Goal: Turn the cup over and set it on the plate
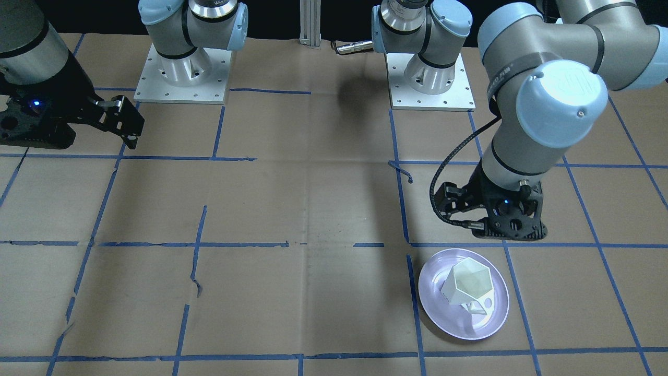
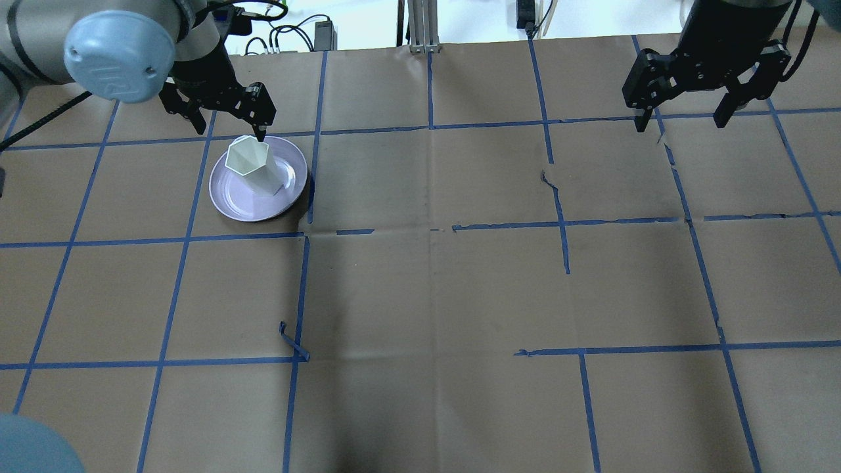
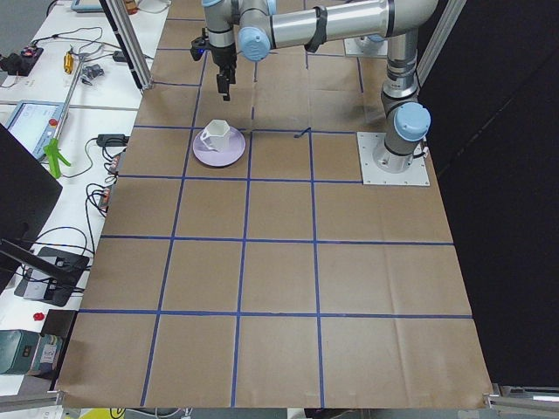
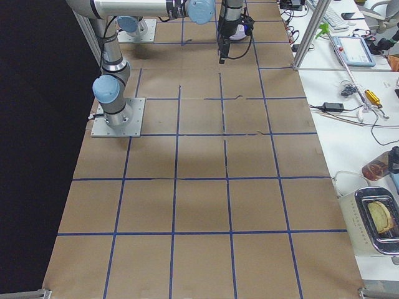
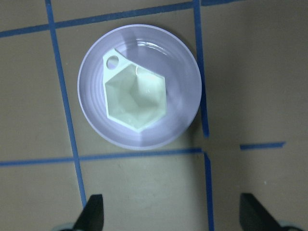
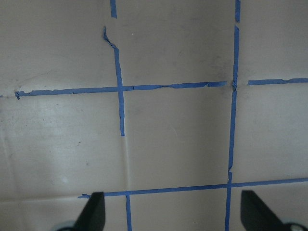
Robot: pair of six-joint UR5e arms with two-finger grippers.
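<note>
I'm hovering my left claw (image 2: 228, 125) over the far-left part of the table. Its fingers are spread wide and gripping nothing; in the wrist view both tips are showing at the bottom corners with bare paper between them. The cup (image 5: 135, 98) is sitting on the plate (image 5: 91, 110) mouth up, with its long axis vertical. I'm looking straight down into its hexagonal opening, and the handle is pointing to the upper left of that view.

Here's the relation that counts: the cup is lying below my left claw, well clear of the fingertips and a little left of their midline. Nothing is touching it. Whether I'm hanging dead over it or slightly to one side of the plate, I can't tell for sure.

My right claw (image 2: 682, 121) is hanging at the far right of the table, also spread open and empty, well apart from the plate. So the left arm is much the nearer one.

I'm judging the cup flipped and placed. What's left, as I read it, is backing away without clipping the rim.
</note>
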